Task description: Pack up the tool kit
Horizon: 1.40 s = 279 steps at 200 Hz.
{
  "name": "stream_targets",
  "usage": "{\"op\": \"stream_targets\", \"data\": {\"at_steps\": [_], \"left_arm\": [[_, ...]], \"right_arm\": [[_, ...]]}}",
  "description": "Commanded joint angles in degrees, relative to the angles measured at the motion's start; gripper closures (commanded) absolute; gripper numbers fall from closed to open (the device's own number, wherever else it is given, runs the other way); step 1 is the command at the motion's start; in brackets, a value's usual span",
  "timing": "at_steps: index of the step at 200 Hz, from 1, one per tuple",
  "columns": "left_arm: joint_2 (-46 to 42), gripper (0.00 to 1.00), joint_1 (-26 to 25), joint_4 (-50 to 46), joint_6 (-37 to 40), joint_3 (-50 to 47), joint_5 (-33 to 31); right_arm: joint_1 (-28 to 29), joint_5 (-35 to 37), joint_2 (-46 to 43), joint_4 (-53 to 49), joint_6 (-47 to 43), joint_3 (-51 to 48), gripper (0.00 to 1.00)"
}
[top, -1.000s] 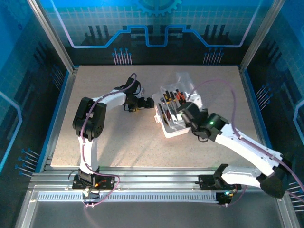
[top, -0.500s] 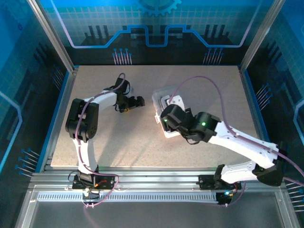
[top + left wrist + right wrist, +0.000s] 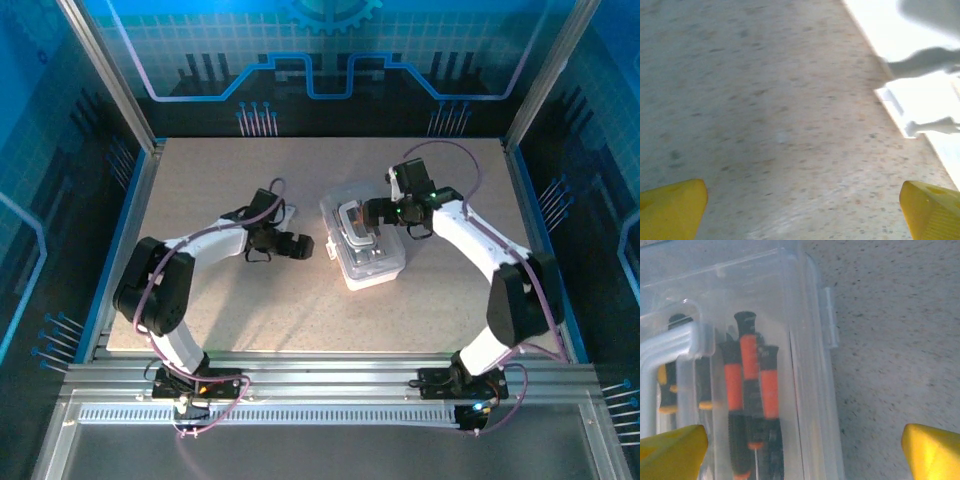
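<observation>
**A:** How far along is the packing looking?

**B:** Nearly done, I'd judge. The left tool (image 3: 296, 246) is hovering over the speckled counter (image 3: 220, 190), its yellow tips spread wide and gripping nothing. Just beside it, mid-counter, the clear plastic case (image 3: 368, 262) is lying with its lid down.

**A:** And the contents?

**B:** Orange-and-black ribbed screwdrivers (image 3: 747, 390) are showing through the glossy lid, beside the moulded handle (image 3: 665, 347). The right tool (image 3: 377, 212) is hanging over the case's right side, also spread. Latching is probably what's remaining.
</observation>
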Motion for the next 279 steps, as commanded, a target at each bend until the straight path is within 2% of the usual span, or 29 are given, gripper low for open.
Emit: {"op": "stream_targets", "data": {"at_steps": [1,28,59,126,167,203,239,279], "left_arm": [[-0.07,0.01,-3.53,1.16,7.41,1.22,-2.40],[3.68,0.01,-7.47,-0.19,8.19,3.47,-7.94],[6.28,0.01,-9.99,3.16,7.21,2.51,-12.13],[4.29,0.01,-12.65,22.46,5.51,-8.13,-14.08],[5.13,0.01,-13.31,33.06,3.89,-14.33,-16.36],[7.77,0.01,-13.36,40.36,0.50,-17.53,-24.16],[9.60,0.01,-13.37,43.27,-3.40,-18.47,-30.56],[8.58,0.01,-13.31,39.48,-7.58,-18.64,-37.70]], "right_arm": [[-1.30,-13.60,3.68,3.71,-3.61,4.86,0.00],[-1.91,-17.43,9.16,3.08,-3.77,7.94,0.00],[-2.09,-20.39,13.95,2.02,-4.49,10.21,0.00],[-2.04,-28.67,20.83,-1.91,-7.59,11.37,0.00],[-0.48,-29.78,21.06,-2.74,-8.54,8.72,0.00],[0.08,-29.78,19.76,-2.52,-8.45,6.61,0.00],[0.42,-29.58,19.17,-2.91,-8.67,5.93,0.00],[0.51,-29.44,19.01,-3.09,-8.90,5.96,0.00]]}}
